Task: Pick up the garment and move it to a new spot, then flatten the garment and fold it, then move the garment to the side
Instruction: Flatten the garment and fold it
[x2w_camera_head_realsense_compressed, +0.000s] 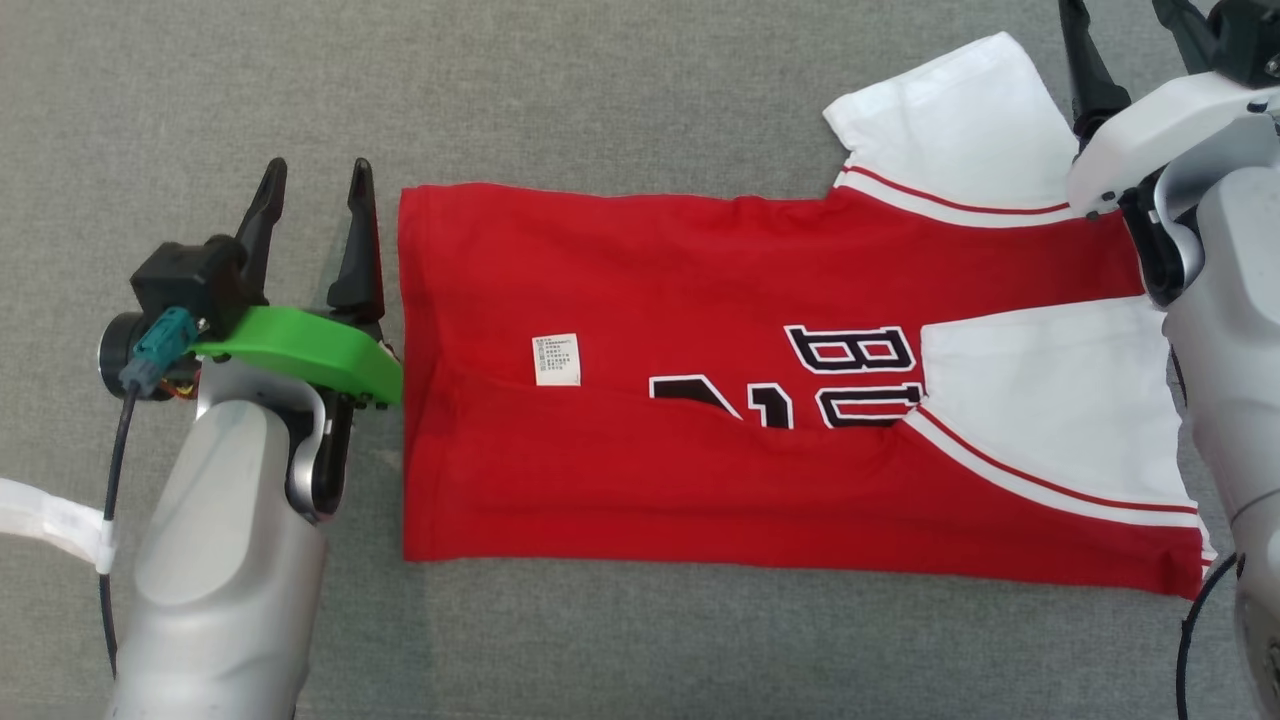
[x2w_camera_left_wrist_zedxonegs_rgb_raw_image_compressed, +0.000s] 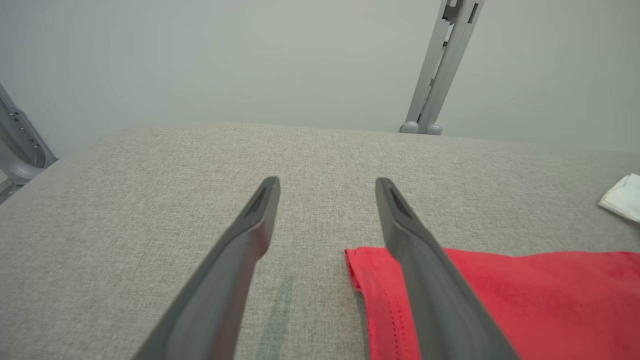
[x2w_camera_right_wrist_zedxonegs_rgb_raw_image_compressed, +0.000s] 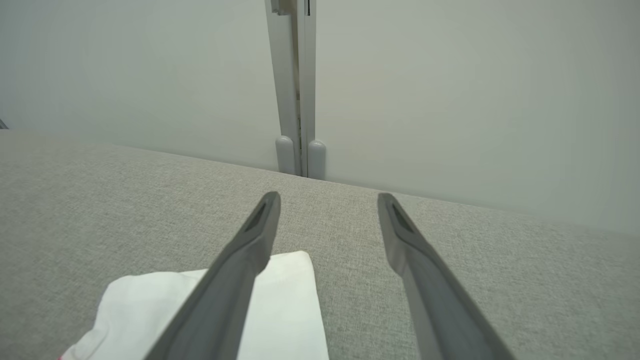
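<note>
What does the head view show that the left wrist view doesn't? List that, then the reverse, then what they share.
Head view: dark lettering and a small white tag on the garment, plus the green cover on the left wrist. Left wrist view: a pale wall and a grey metal post behind the grey fabric surface. Both: the left gripper, open, at the garment's red hem on that surface.

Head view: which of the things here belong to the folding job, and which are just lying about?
Job:
- red short-sleeved jersey with white sleeves and dark "BU" lettering, lying flat
- left gripper, open beside its hem
- right gripper, open by a white sleeve

Just there:
- grey woven fabric surface
- green plastic cover on the left wrist
</note>
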